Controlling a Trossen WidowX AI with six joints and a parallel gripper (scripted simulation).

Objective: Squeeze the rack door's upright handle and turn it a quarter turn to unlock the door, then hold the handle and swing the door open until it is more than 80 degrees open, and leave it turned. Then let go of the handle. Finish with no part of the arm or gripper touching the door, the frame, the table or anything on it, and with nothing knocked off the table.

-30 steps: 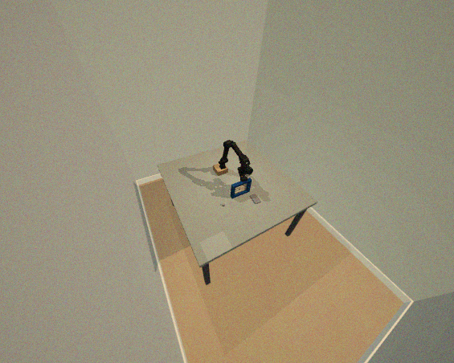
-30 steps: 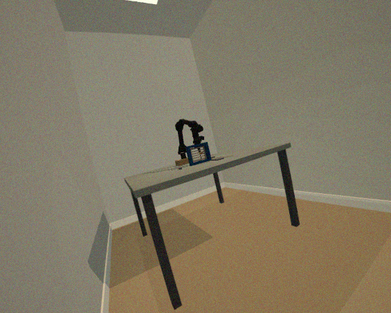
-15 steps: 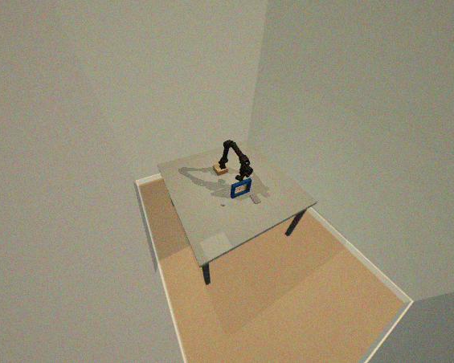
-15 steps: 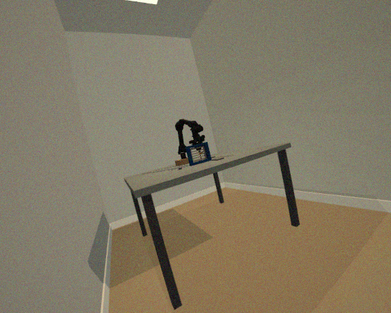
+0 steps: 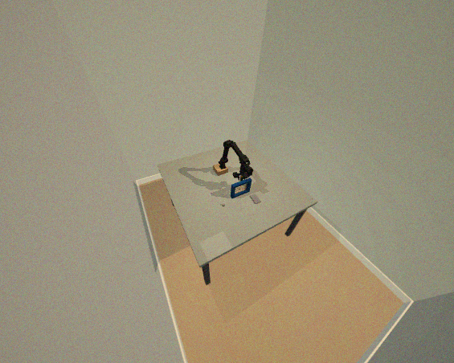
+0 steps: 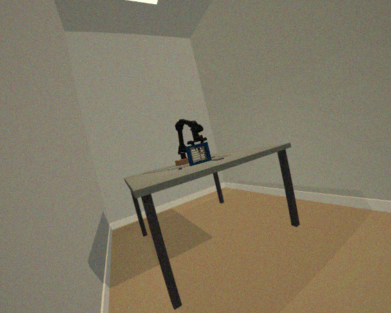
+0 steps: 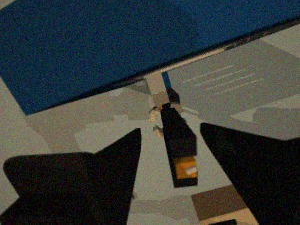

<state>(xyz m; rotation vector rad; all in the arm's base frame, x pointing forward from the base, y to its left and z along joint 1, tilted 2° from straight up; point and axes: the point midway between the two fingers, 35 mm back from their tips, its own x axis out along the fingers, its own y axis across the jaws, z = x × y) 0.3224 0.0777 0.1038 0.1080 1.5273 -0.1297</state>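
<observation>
The blue rack frame (image 5: 234, 193) (image 6: 190, 156) (image 7: 100, 44) stands upright on the table. In the wrist view the door shows only as a thin pale strip along the frame's near edge and looks closed or nearly so; its exact angle is hard to tell. The black and orange handle (image 7: 180, 136) stands out from it on the arm's side, joined by a short pale bracket (image 7: 156, 85). My gripper (image 5: 242, 177) (image 6: 197, 142) (image 7: 170, 130) is open above the handle, which appears between the two fingers with gaps on both sides. Whether anything touches is unclear.
The arm's wooden base block (image 5: 221, 170) (image 6: 181, 162) (image 7: 220, 203) is behind the rack. A flat grey-purple plate (image 5: 255, 199) lies to the right of the rack and a tiny object (image 5: 222, 205) to its left. A pale square (image 5: 216, 242) lies near the table's front corner.
</observation>
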